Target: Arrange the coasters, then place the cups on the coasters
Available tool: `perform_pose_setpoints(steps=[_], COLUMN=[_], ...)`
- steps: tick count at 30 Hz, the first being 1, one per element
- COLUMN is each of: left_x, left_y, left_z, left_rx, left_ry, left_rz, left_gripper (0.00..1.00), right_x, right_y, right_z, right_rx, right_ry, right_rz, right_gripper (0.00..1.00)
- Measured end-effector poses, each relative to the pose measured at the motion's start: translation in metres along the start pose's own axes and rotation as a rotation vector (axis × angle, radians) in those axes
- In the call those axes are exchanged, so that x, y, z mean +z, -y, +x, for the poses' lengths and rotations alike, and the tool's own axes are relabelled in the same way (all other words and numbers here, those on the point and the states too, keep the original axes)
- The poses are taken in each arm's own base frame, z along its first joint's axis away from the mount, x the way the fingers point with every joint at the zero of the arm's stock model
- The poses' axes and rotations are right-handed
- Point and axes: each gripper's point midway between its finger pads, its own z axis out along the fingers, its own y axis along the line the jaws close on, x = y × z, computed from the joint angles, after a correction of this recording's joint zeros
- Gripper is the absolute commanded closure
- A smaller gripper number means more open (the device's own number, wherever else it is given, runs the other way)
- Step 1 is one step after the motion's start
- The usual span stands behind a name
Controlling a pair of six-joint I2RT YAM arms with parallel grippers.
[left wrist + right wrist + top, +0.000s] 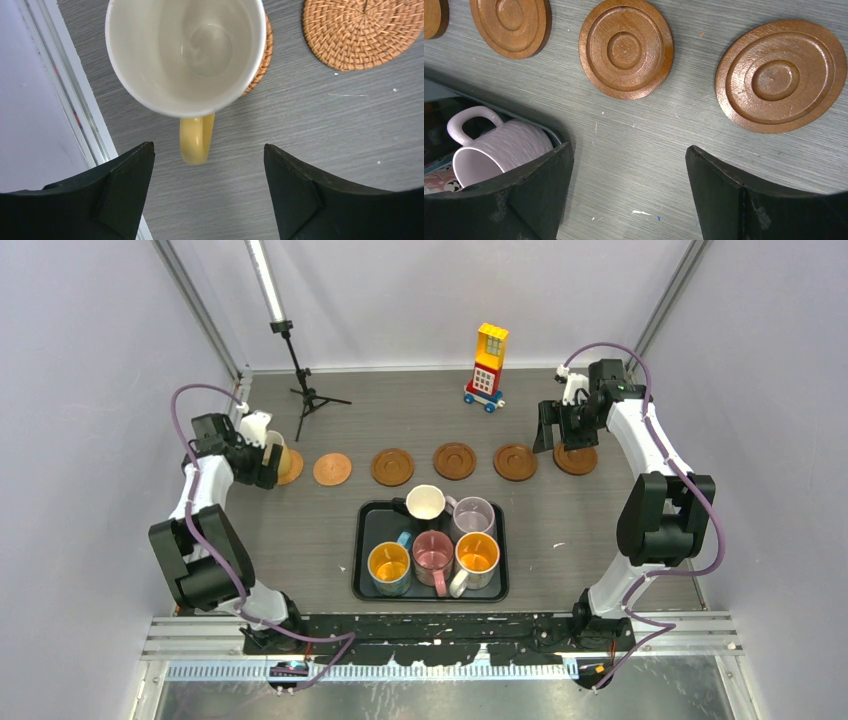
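Left hand [209, 146], right hand [629, 146] wide; cream mug [150, 60] on coaster [263, 55]; five mugs [432, 552] in tray [361, 540].

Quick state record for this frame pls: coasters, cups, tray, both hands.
coasters: six in a row, beyond the tray
placed: one cream cup upright on the leftmost coaster
tray contents: five cups
left hand: open, at the cream cup's handle side, not gripping it
right hand: open, empty, above the right end of the row
left to do: five coasters bare
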Motion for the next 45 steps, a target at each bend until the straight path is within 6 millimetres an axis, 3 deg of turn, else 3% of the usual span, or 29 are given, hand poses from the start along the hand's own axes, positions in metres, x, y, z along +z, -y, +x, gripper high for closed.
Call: perform_pose_setpoints(steps=[7,15,18,22,27,33,41,45], left_x=[-0.029,-0.082,-0.084,-0.07,-0.051,-0.047,-0.036,-0.032], left_y=[0.0,-0.012,0.006,0.053,0.122,0.189,0.268,0.299], left_z=[-0.024,-0.103,-0.125,-0.143,-0.14,-0.126,-0.066,-0.053], left_rx=[0.034,0.138,0.199,0.306,0.455,0.626,0.843,0.935], left_ry=[0.02,0.159,0.185,0.178,0.123,0.097,0.017,0.032], left_rz=[0.021,0.018,0.059,0.181,0.372,0.544,0.756,0.807], left_gripper=[0.05,0.05,0.05,0.05,0.06,0.06,0.08,0.1], right_x=[0.0,0.0,0.0,0.0,0.001,0.007,0.009,0.008], right_y=[0.0,-0.002,-0.003,-0.003,-0.003,-0.003,-0.003,-0.003], right_z=[0.0,0.0,-0.001,-0.001,0.002,0.016,0.022,0.021], right_rx=[0.0,0.0,0.0,0.0,0.0,0.012,0.017,0.015], right_ry=[0.0,0.002,0.003,0.003,-0.004,-0.039,-0.052,-0.048], right_rz=[0.0,-0.012,-0.017,-0.018,-0.018,-0.023,-0.025,-0.024], right_gripper=[0.13,0.13,0.13,0.13,0.13,0.13,0.13,0.13])
